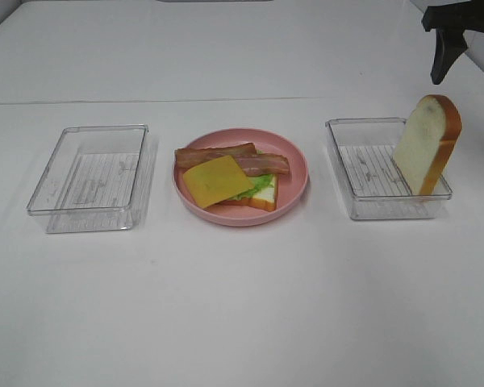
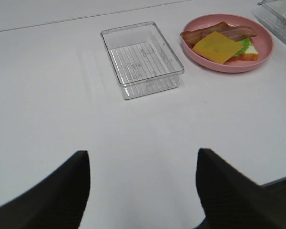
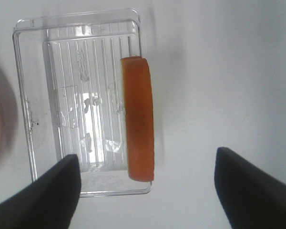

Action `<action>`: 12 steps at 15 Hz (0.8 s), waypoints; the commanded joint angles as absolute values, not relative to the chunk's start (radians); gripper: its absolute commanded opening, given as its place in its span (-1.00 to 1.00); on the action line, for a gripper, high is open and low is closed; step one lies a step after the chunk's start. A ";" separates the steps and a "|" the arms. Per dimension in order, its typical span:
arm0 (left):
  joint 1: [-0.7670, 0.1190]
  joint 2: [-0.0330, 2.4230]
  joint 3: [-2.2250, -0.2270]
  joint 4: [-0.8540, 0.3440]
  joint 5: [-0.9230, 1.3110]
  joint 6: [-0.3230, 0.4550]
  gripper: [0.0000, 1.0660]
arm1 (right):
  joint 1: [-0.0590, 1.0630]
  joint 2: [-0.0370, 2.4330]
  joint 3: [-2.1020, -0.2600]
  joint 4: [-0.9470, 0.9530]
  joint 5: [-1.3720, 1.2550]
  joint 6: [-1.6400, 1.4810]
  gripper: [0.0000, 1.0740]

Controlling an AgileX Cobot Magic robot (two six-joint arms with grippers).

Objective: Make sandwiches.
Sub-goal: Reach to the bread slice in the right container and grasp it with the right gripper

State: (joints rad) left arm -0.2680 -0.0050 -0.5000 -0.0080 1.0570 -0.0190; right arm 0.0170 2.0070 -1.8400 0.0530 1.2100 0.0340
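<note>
Nearest, at centre: round pink plate (image 1: 294,189) carrying bottom white bread slice (image 1: 265,196), ruffled green lettuce leaf (image 1: 244,193), yellow cheese square (image 1: 219,180), two brown-pink bacon strips (image 1: 226,157); likely awaiting its lid. At three o'clock: second bread slice (image 1: 426,143) propped upright against clear rectangular tray (image 1: 363,173), edge offered for pinching. Farther, at one o'clock: right gripper (image 3: 145,188) overhead, jaws wide, empty. Left gripper (image 2: 143,183) likewise wide, parked clear.

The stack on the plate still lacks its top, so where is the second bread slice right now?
In the exterior high view the second bread slice stands on edge in the right-hand clear tray, leaning on its outer wall, right of the pink plate.
</note>
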 commanded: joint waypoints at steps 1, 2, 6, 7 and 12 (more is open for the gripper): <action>-0.269 -0.027 -0.497 -0.005 1.045 -0.017 0.16 | 0.017 2.035 -1.844 0.084 1.230 -0.011 0.37; -0.269 -0.027 -0.497 -0.005 1.045 -0.017 0.16 | 0.017 2.051 -1.844 0.091 1.222 -0.011 0.37; -0.269 -0.027 -0.497 -0.005 1.045 -0.017 0.16 | 0.017 2.106 -1.844 0.087 1.201 -0.035 0.37; -0.269 -0.027 -0.497 -0.005 1.045 -0.017 0.16 | 0.017 2.120 -1.844 0.087 1.194 -0.035 0.35; -0.269 -0.027 -0.497 -0.005 1.045 -0.017 0.16 | 0.017 2.142 -1.844 0.087 1.173 -0.035 -0.29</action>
